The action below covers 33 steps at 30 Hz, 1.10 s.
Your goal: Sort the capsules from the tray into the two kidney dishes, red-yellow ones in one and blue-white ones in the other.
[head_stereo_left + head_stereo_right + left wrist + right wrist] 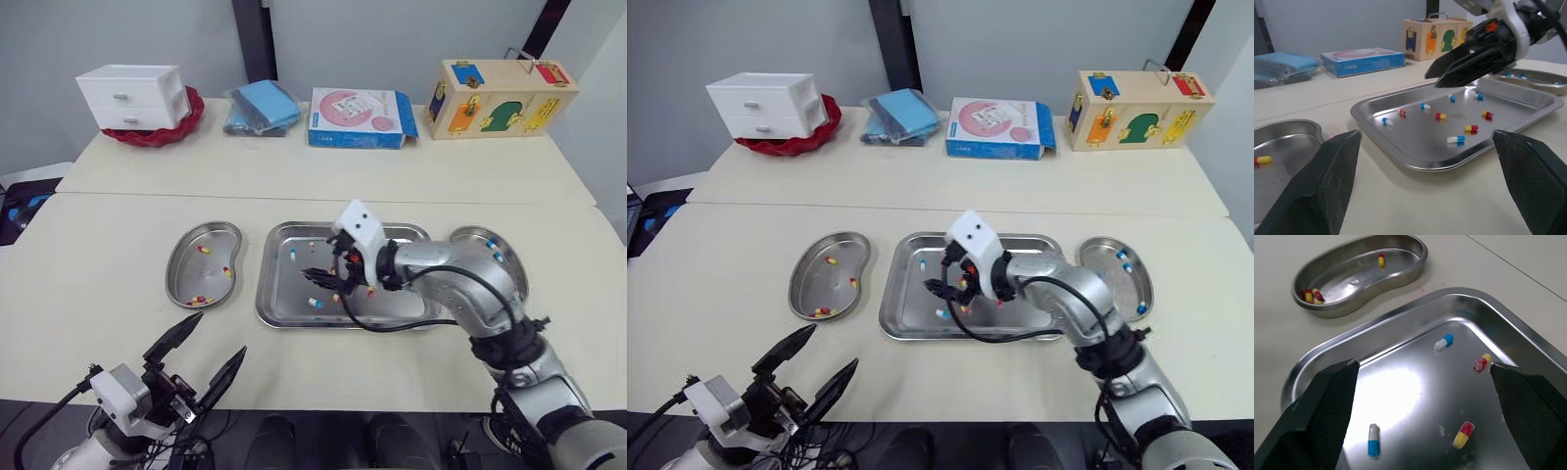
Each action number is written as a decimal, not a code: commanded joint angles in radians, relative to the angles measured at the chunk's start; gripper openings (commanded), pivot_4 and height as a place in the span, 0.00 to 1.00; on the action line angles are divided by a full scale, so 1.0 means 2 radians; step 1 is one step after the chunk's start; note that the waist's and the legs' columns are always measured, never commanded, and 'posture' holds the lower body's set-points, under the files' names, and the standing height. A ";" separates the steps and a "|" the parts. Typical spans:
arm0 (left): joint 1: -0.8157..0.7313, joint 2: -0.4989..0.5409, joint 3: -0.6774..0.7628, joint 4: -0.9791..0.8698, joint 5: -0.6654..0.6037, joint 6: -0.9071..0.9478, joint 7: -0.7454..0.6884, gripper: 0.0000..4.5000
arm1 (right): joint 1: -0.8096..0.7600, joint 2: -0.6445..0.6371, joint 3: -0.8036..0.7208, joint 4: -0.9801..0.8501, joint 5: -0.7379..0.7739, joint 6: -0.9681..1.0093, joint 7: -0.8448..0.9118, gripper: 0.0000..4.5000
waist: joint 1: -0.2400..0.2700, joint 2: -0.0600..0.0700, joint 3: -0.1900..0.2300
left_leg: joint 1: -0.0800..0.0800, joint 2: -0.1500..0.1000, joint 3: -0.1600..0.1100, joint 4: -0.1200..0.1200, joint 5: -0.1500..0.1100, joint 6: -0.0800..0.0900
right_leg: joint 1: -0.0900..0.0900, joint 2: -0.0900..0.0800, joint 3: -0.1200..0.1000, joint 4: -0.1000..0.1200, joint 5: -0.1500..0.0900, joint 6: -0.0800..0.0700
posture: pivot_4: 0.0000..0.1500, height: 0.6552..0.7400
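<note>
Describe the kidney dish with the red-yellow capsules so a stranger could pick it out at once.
On the cream table, find the steel tray in the middle. The kidney dish lies beside it on the robot's left. Unlike the other dish on the right, it holds red-yellow capsules, not blue-white ones.

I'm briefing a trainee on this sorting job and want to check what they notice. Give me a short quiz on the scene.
1. True or false: the left gripper is shut on a capsule.
2. Which dish holds the red-yellow capsules? A) left B) right C) neither
3. Fill in: the open right gripper hovers over the ____.
Key: 1. False, it is open and empty. 2. A, the left dish. 3. tray.
</note>
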 commanded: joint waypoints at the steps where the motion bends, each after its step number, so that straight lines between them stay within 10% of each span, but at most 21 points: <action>1: 0.008 0.004 -0.006 -0.003 -0.006 -0.013 0.014 1.00 | -0.018 0.013 0.011 0.030 -0.037 -0.027 -0.007 0.77 | 0.000 0.000 0.000 | 0.000 0.000 0.000 0.000 0.000 0.000 | 0.000 0.000 0.000 0.000 0.000 0.000 | 1.00 1.00; 33: 0.048 0.033 -0.021 -0.049 -0.011 0.012 0.101 1.00 | -0.114 0.166 0.016 0.332 -0.163 -0.169 0.054 0.72 | -0.014 0.001 0.000 | 0.000 0.000 0.001 -0.001 0.000 0.000 | -0.001 0.000 0.000 0.000 0.000 0.000 | 1.00 1.00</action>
